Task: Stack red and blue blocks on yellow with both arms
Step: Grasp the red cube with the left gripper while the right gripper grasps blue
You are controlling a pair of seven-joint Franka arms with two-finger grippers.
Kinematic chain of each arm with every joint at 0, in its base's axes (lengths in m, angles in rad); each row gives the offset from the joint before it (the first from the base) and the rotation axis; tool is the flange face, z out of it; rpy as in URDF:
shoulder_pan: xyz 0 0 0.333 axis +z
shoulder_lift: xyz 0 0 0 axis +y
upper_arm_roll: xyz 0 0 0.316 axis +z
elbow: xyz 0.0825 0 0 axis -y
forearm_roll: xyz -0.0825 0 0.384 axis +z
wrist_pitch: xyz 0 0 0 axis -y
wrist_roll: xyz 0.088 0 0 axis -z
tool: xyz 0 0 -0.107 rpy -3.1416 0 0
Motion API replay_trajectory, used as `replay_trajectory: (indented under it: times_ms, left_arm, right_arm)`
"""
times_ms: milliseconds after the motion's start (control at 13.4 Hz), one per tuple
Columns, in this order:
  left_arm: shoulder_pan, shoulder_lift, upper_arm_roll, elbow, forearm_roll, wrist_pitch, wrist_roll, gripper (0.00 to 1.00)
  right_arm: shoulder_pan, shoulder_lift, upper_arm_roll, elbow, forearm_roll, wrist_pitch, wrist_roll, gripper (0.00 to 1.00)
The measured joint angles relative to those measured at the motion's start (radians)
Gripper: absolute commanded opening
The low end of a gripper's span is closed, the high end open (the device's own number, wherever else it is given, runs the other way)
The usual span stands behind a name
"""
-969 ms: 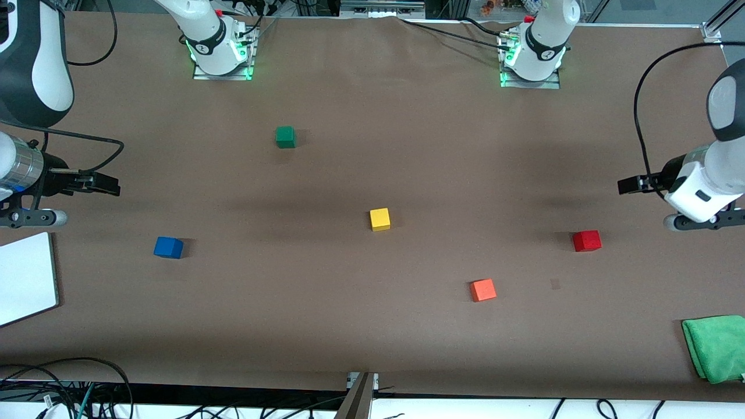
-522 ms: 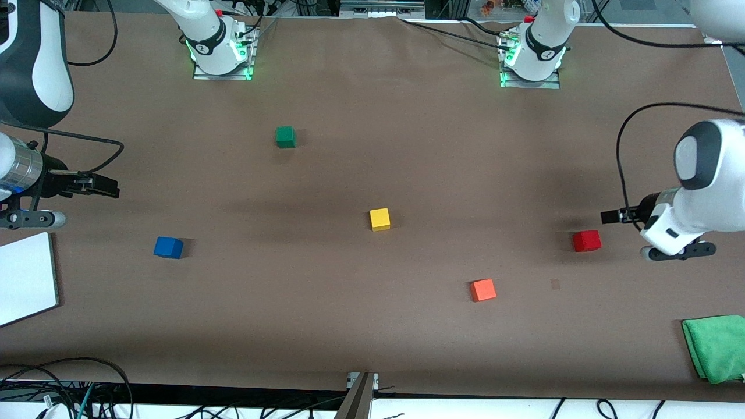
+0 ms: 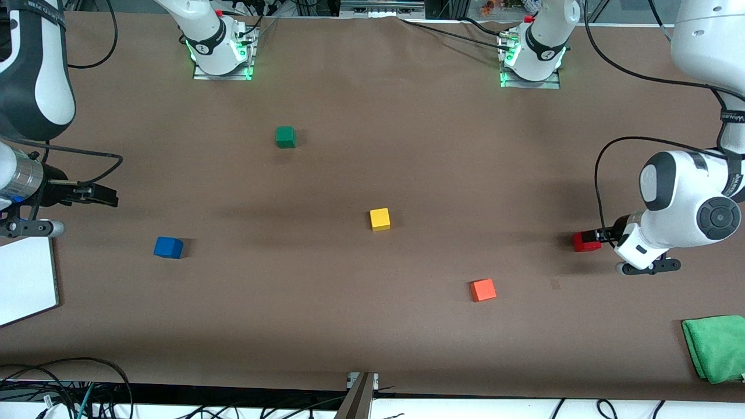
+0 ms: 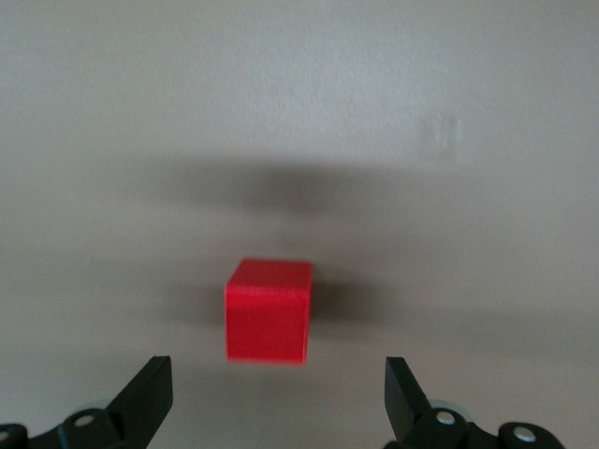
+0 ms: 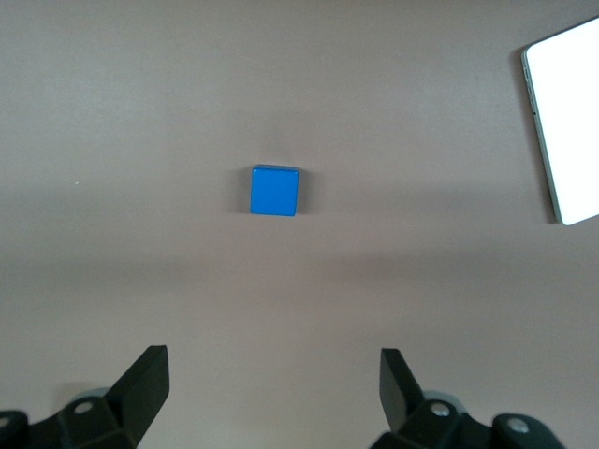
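The red cube [image 3: 582, 242] lies near the left arm's end of the table. My left gripper [image 3: 602, 235] is low, right beside it and open. In the left wrist view the red cube [image 4: 268, 311] sits just ahead of the open, empty gripper [image 4: 278, 395]. The blue cube [image 3: 168, 247] lies near the right arm's end. My right gripper [image 3: 106, 195] hovers open above the table beside it. In the right wrist view the blue cube [image 5: 275, 190] lies well ahead of the open gripper [image 5: 274, 383]. The yellow cube [image 3: 379, 219] stands alone mid-table.
A dark green cube [image 3: 285, 137] lies toward the robots' bases. An orange cube [image 3: 483, 289] lies nearer the camera, between yellow and red. A white board [image 3: 23, 279] lies at the right arm's end, also in the right wrist view [image 5: 566, 131]. A green cloth [image 3: 716, 346] lies at the left arm's end.
My left arm has come down and toward the camera, bringing its open gripper to the red cube. My right gripper has shifted only slightly. No cube has moved.
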Motion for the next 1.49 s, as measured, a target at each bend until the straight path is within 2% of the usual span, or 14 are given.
replay_trajectory:
  times_ms: [522, 1044, 1119, 1342, 1417, 1492]
  left_arm:
    - [0.007, 0.117, 0.002, 0.000, 0.000, 0.174, 0.002, 1.00]
    - [0.027, 0.134, 0.003, -0.002, 0.000, 0.121, 0.006, 1.00]
    - [0.032, 0.134, 0.003, -0.002, 0.000, 0.117, 0.017, 0.85]
    - [0.044, 0.134, 0.003, -0.002, 0.000, 0.112, 0.066, 0.09]
    - [0.044, 0.134, 0.003, -0.002, 0.000, 0.112, 0.072, 0.00]
    - [0.044, 0.134, 0.002, -0.001, 0.000, 0.112, 0.081, 0.00]
  right_arm:
    - [0.000, 0.120, 0.003, -0.001, 0.000, 0.137, 0.000, 1.00]
    - [0.003, 0.264, 0.004, -0.008, 0.000, 0.293, 0.001, 1.00]
    - [0.003, 0.276, 0.005, -0.015, 0.000, 0.315, 0.001, 1.00]
    - [0.003, 0.288, 0.005, -0.049, 0.000, 0.371, 0.001, 1.00]
    - [0.003, 0.289, 0.005, -0.064, 0.000, 0.389, 0.001, 1.00]
    - [0.003, 0.290, 0.005, -0.080, 0.001, 0.410, 0.002, 1.00]
